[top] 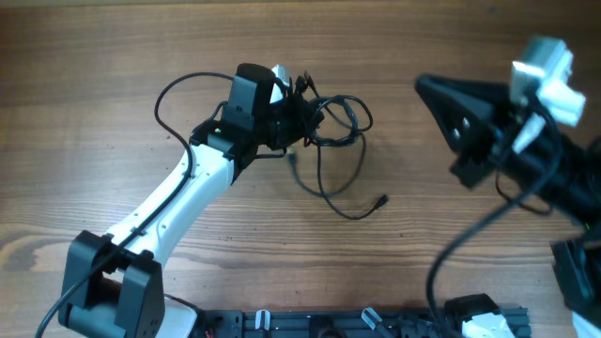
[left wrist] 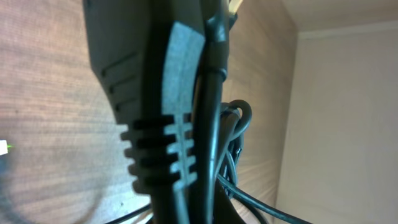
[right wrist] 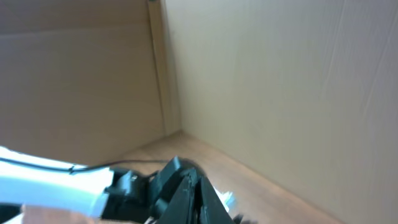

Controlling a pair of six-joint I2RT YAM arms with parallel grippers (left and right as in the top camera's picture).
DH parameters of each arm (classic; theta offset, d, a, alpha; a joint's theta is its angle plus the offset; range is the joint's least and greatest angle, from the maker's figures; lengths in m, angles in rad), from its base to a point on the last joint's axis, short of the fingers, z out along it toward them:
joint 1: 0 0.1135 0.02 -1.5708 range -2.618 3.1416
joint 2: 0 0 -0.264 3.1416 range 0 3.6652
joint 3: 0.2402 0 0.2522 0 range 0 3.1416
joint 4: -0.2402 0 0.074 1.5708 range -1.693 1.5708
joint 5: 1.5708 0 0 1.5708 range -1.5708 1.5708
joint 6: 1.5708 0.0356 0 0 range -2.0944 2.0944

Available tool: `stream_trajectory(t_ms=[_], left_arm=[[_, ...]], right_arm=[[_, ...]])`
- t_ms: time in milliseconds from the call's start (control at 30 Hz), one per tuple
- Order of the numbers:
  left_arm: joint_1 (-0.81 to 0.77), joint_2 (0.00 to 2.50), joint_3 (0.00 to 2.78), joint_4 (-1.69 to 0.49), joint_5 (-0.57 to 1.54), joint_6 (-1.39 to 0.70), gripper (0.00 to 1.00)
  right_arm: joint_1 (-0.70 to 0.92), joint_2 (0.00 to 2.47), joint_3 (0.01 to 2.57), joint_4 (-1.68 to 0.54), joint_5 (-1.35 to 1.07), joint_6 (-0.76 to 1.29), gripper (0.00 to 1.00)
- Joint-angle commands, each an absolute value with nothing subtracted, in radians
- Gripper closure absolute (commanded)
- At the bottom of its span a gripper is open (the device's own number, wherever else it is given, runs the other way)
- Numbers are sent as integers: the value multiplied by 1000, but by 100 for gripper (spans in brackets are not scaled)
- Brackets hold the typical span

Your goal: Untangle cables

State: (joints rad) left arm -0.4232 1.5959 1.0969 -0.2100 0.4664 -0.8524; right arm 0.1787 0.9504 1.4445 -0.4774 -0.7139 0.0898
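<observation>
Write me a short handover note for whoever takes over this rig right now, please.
Left hand: shut on the cables, right at the knot.
Right hand: shut, empty, off to the right, apart from the cables.
Cables: one bunched tangle of loops by the left hand; one plug end trails loose on the near side.
Done: knot gripped.
Left: pull the loops apart; nothing is separated yet.

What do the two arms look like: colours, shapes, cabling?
The left arm has a white link, black joints and a thin black cable looping beside it. The right arm looks mostly black, with a white block on top.
</observation>
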Motion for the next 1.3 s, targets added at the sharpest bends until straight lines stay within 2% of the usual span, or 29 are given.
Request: stream_trajectory(t_ms=[0,133,267,367,500,633,833,967,1067,1233,1267], left_arm=[[-421,1584,1103,-115,437,-768,96],[-421,1584,1103,59,529,-633,96],[-421,1584,1103,206,666,-504,96],[-421,1584,1103,203,670,-373,96],[-421,1584,1103,164,653,-166,96],[-421,1584,1103,176,598,-102,96],[-422,1584,1103,267,526,-39,96],[-424,1584,1103,329,525,23,96],[-424,1584,1103,379,525,22,96],[-450,1584,1103,433,525,22,96],[-460,1584,1103,450,525,22,96]], right_arm=[[179,971,1435,-600,-670,120,96],[179,1027,1435,-734,-514,146,95],[179,1145,1435,-805,-372,249,62],[163,1241,1435,-826,-308,387,53],[112,1364,1435,-815,-445,373,44],[109,1481,1435,-855,-633,299,45],[117,1636,1434,-894,-730,288,60],[117,1670,1434,-868,-743,290,61],[118,1670,1434,-840,-751,299,65],[128,1673,1431,-765,-749,342,76],[128,1677,1431,-757,-744,344,83]])
